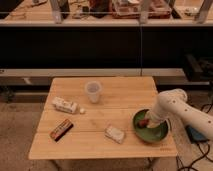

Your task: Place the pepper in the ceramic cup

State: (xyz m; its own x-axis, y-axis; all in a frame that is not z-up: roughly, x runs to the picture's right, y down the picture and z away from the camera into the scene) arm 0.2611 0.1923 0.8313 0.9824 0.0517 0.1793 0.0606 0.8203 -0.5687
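Observation:
The pepper [143, 123], a small reddish-brown piece, lies inside the green bowl [150, 134] at the table's right front. My gripper [149, 121] is down in the bowl right at the pepper, at the end of the white arm [172, 105] coming from the right. The ceramic cup [93, 91], a pale handleless tumbler, stands upright near the middle back of the wooden table [100, 142], well left of the bowl.
A white packet [65, 105] lies at the left, with a small white bit [82, 111] beside it. A flat red-and-black bar [61, 129] lies at the front left. A pale wrapped item [115, 133] lies just left of the bowl. Dark shelving runs behind the table.

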